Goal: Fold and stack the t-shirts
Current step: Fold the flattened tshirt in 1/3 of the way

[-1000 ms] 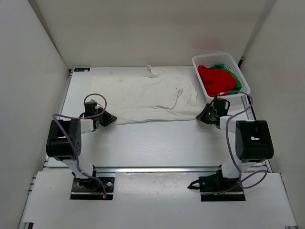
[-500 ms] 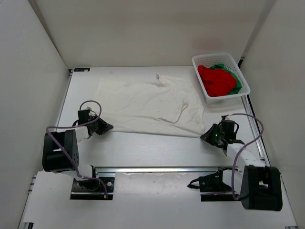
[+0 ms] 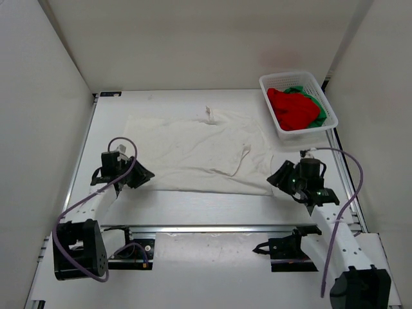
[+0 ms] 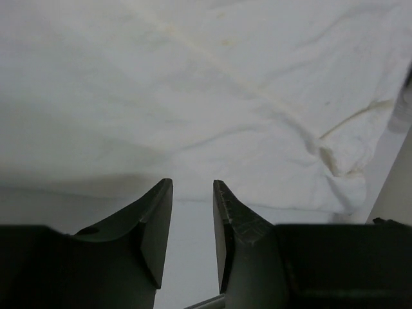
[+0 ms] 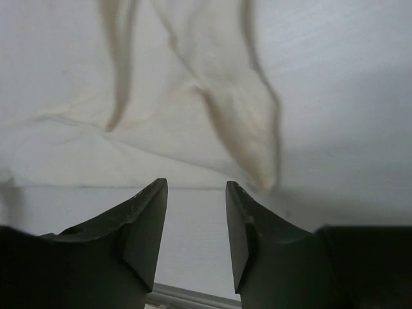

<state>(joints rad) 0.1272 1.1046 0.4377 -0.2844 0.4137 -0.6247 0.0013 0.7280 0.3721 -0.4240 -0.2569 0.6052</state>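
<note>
While both arms reach over the table (image 3: 193, 206), the white t-shirt (image 3: 193, 145) lies spread out flat at the middle of the top view. It is cream-white and much wrinkled. Its near edge makes an almost straight line, and a small tuft of cloth stands up on its far edge at 12 o'clock. A thin curved hem line shows toward its 4 o'clock side. The left gripper (image 3: 145, 174) sits at the shirt's 7 o'clock corner. Its jaws stand apart with nothing between them, and in the left wrist view the fingertips (image 4: 164, 190) point at the cloth edge (image 4: 225, 96) just ahead, over bare table. The right gripper (image 3: 273, 177) sits at the 5 o'clock corner, also unclenched and empty. In the right wrist view a folded flap of the shirt (image 5: 244, 122) ends just beyond its tips. At 2 o'clock on the table stands the white lattice basket (image 3: 267, 81), only a narrow gap from the white shirt. The red t-shirt (image 3: 293, 108) lies crumpled inside it, on top. The green t-shirt (image 3: 320, 103) shows only in small parts beside and behind the red one.
</note>
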